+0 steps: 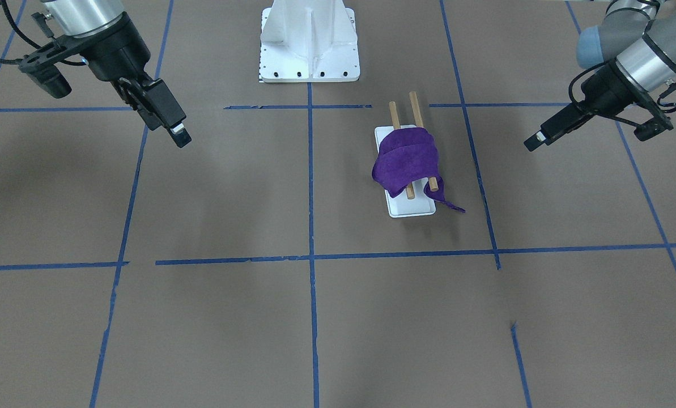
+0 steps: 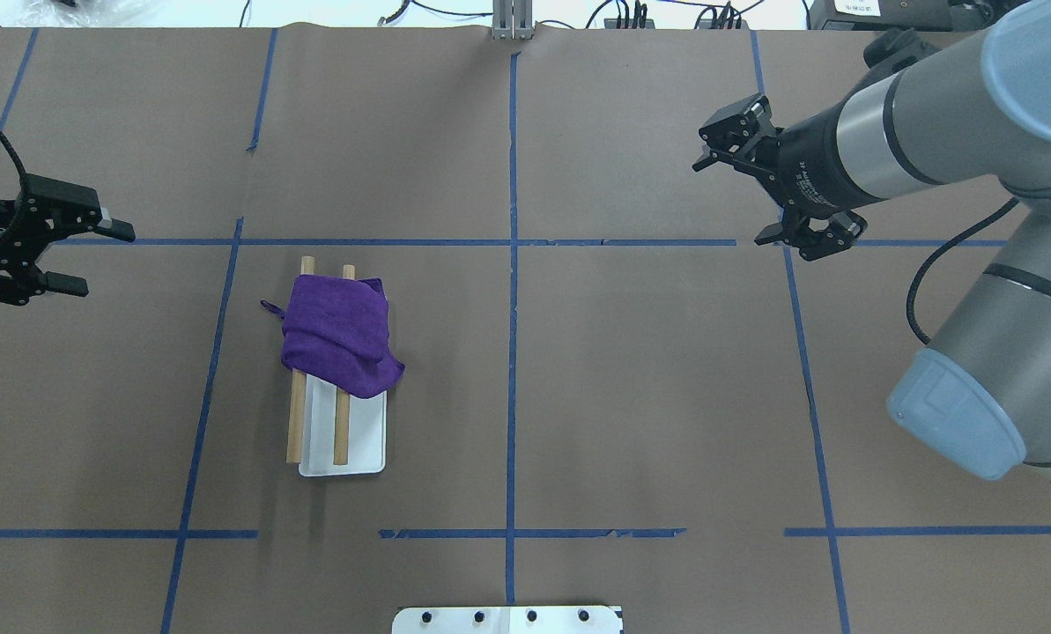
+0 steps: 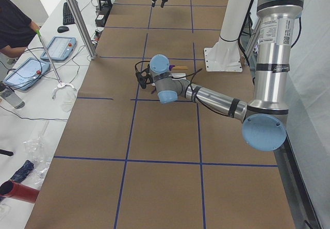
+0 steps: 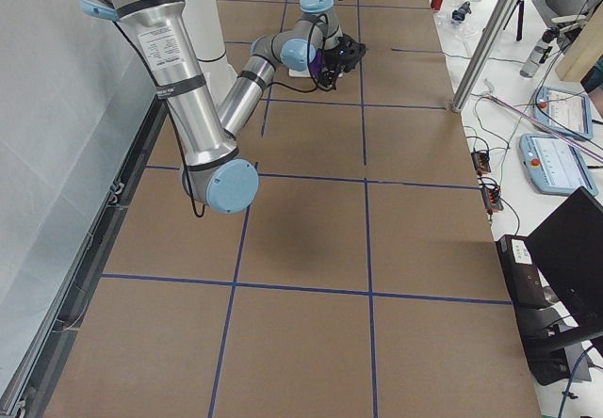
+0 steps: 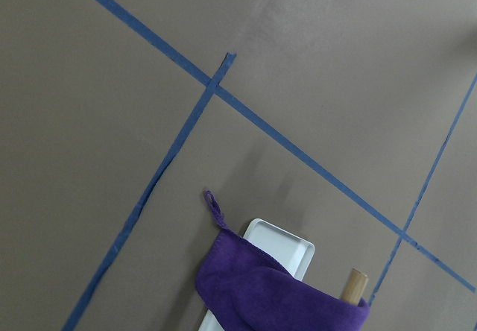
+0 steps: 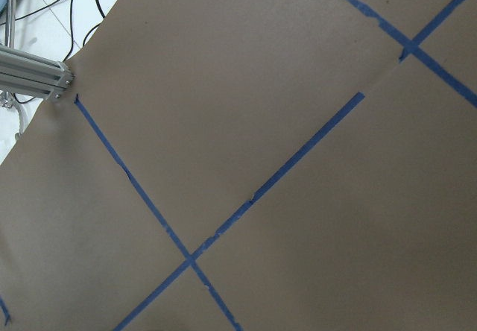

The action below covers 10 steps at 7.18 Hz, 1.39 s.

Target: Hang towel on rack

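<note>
A purple towel (image 1: 405, 161) (image 2: 340, 339) lies draped over the two wooden rods (image 2: 296, 423) of a small rack with a white base (image 1: 411, 208) (image 2: 362, 440). One corner of the towel trails onto the table. My left gripper (image 2: 102, 260) (image 1: 533, 141) is open and empty, well apart from the rack toward the table's left end. My right gripper (image 2: 728, 202) (image 1: 182, 136) is open and empty, far off on the other half of the table. The left wrist view shows the towel (image 5: 276, 294), the base's corner (image 5: 287, 245) and one rod end (image 5: 355, 282).
The robot's white pedestal (image 1: 309, 39) (image 2: 507, 619) stands at the table's near middle edge. Blue tape lines (image 2: 513, 264) grid the brown table. An operator (image 3: 13, 25) and tablets (image 3: 56, 47) are off the table's far side.
</note>
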{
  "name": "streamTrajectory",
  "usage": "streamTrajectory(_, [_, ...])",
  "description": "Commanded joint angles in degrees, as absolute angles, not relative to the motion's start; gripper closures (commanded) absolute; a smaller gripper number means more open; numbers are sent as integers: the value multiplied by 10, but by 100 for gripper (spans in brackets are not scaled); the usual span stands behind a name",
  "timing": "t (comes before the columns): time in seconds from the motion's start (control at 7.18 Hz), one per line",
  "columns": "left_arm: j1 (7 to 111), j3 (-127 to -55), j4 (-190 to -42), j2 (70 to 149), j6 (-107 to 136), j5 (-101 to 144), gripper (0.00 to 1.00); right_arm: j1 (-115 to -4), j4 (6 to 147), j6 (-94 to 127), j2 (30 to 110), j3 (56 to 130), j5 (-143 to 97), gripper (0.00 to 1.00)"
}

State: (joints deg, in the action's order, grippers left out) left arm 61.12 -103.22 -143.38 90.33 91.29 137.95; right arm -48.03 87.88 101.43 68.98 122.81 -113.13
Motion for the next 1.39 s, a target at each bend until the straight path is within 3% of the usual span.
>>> streamTrajectory(0.0, [653,-1007,-1434,867,695,1379,0,-531,879,807,773,1230,-1170,0])
streamTrajectory(0.28, [743,-939,-1428,857,427,1378,0,-618,882,521,868,1220,-1235,0])
streamTrajectory(0.56, [821,-876,-1382,857,161,1350,0,-739,882,239,938,1161,-1304,0])
streamTrajectory(0.98, [882,-882,-1047,927,-2,1324,0,-837,969,-66,966,1065,-1311,0])
streamTrajectory(1.25, [894,-924,-832,961,-80,1325,0,-847,1001,-91,968,1062,-1326,0])
